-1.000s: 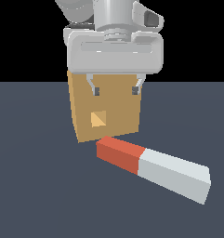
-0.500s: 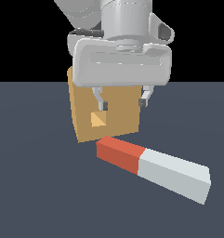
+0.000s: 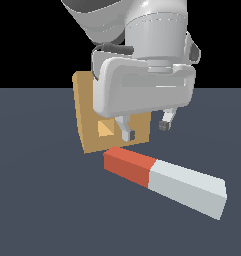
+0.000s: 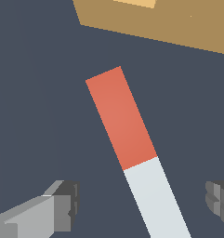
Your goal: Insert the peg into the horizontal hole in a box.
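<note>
Open-fingered gripper [image 3: 146,130] hovers above the peg [image 4: 136,155], whose long axis runs between the fingertips, red end toward the box [image 3: 87,120]

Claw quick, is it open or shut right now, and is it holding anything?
Claw: open and holding nothing; its fingers sit apart on either side of the long red-and-white square peg, not touching it.

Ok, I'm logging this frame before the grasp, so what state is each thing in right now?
peg: lying flat on the floor, ungrasped, red end toward the box.
box: standing upright, apart from the peg.
hole: empty, not hidden by the gripper.
gripper: open, above the peg, fingers on either side of its white part, not touching.
</note>
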`<state>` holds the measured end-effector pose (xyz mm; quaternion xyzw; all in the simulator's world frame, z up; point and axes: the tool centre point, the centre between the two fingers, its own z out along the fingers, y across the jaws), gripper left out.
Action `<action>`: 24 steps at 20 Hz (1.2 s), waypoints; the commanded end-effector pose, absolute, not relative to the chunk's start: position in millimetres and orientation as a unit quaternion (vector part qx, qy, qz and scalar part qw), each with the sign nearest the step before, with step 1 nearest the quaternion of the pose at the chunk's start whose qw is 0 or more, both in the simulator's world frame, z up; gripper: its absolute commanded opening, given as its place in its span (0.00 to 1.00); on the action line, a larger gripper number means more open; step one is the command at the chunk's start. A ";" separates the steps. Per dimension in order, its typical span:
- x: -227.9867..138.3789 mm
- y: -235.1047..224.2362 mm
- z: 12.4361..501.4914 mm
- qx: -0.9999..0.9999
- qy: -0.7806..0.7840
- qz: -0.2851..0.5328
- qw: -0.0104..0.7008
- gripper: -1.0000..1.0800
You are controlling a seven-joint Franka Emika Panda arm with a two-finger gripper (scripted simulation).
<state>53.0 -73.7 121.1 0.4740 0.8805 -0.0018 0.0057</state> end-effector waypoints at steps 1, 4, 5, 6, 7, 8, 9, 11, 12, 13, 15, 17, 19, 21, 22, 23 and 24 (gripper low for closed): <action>60.7 -79.7 113.6 0.447 0.895 -0.001 0.005 0.96; 70.9 -86.2 104.4 0.414 0.910 -0.001 0.004 0.96; 74.3 -88.2 101.4 0.402 0.915 -0.001 0.003 0.96; 77.7 -89.9 98.5 0.392 0.920 -0.001 0.003 0.96; 80.9 -91.5 95.7 0.382 0.924 0.000 0.003 0.96; 84.1 -93.0 93.1 0.372 0.928 0.000 0.002 0.96; 87.1 -94.2 90.7 0.363 0.932 0.000 0.002 0.96; 92.6 -96.3 86.2 0.346 0.938 0.000 0.002 0.96; 95.1 -97.2 84.2 0.338 0.941 0.000 0.001 0.96; 97.5 -97.9 82.4 0.331 0.944 0.000 0.001 0.96; 101.7 -99.0 79.2 0.319 0.948 0.000 0.001 0.96; 105.1 -99.8 76.7 0.309 0.951 0.000 0.001 0.96; 107.7 -100.2 74.8 0.301 0.954 0.000 0.000 0.96; 109.6 -100.4 73.5 0.296 0.955 0.000 0.000 0.96; 110.2 -100.5 73.1 0.294 0.956 0.000 0.000 0.96; 110.7 -100.5 72.8 0.293 0.956 0.000 0.000 0.96; 110.9 -100.6 72.6 0.292 0.956 0.000 0.000 0.96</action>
